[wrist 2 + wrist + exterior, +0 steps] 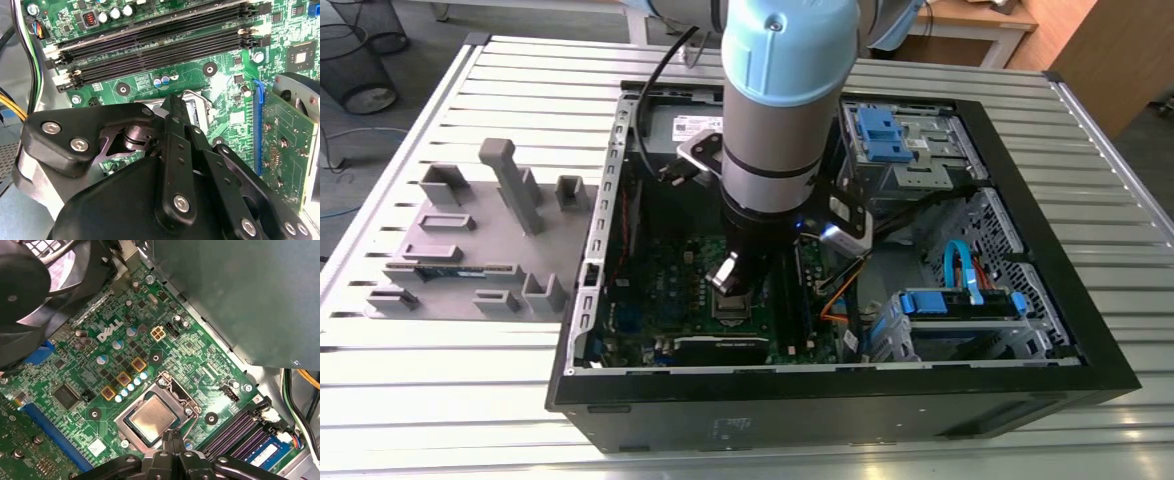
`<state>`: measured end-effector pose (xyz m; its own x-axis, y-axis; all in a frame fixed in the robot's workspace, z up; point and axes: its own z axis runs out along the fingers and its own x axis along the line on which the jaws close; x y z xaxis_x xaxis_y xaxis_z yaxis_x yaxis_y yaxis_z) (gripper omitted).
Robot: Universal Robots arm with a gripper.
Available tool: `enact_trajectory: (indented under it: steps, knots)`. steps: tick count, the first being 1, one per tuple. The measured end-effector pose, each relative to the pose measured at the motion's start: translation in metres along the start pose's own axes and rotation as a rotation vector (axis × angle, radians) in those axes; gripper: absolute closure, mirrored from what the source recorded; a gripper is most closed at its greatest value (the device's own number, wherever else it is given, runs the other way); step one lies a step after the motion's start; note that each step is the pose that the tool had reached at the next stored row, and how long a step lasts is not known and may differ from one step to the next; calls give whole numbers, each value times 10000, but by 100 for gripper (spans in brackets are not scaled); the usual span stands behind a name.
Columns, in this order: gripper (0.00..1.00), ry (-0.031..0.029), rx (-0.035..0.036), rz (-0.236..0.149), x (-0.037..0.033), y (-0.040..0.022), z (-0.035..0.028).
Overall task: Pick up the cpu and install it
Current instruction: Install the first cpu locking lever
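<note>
The cpu (152,417), a small square chip with a dull silver top, lies flat inside the metal-framed socket (172,385) on the green motherboard (120,360). My gripper (172,436) hangs just above the socket's edge beside the chip. Its two black fingers are pressed together with nothing between them. In the second wrist view the gripper (172,107) covers most of the socket, and only the wire lever (197,105), part of the metal frame and the chip's edge show. In the exterior view the gripper (731,288) is low inside the open computer case (1067,330), over the board's middle.
Black memory slots (150,45) run beside the socket, and a memory stick (265,450) sits in one of them. A graphics card (285,145) and a black fan (35,285) stand close by. Orange cables (834,300) and blue drive bays (887,135) crowd the case. A grey parts holder (467,240) lies outside it.
</note>
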<state>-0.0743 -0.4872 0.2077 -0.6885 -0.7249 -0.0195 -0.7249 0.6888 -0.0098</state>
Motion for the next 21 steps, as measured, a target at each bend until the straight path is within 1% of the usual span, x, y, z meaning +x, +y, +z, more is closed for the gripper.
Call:
enact_trajectory:
  steps: [6, 21]
  knots:
    - [89, -1, 9, 215, 1, 0, 21]
    - [89, -4, 13, 344, 7, -4, 71]
